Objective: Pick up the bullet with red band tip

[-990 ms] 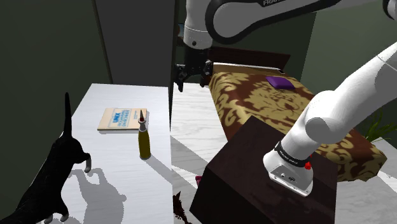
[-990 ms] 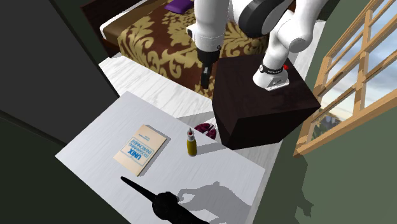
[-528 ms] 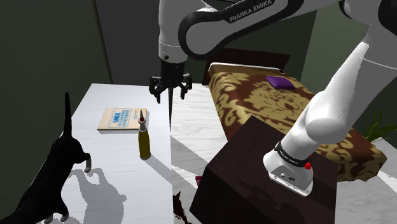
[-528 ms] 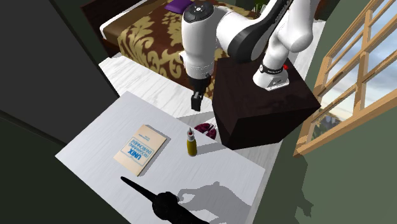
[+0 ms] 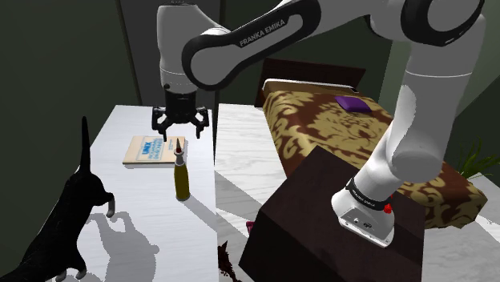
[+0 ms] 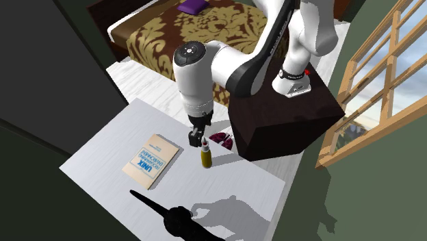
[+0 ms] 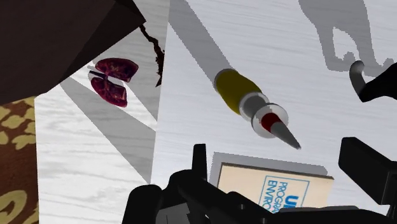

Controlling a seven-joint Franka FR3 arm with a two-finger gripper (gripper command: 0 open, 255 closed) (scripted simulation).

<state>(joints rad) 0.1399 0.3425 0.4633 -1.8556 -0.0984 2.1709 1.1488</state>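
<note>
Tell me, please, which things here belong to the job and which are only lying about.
For the job: bullet with red band, open gripper.
Lying about: book, black cat figure, dark red object, purple cushion.

Straight above the upright bullet (image 5: 182, 175) the way is free for the spread-fingered gripper (image 5: 179, 134), though a book (image 5: 152, 150) lies just beside it and a black cat (image 5: 64, 224) (tail raised) crowds the table (image 5: 152, 240) edge.
</note>
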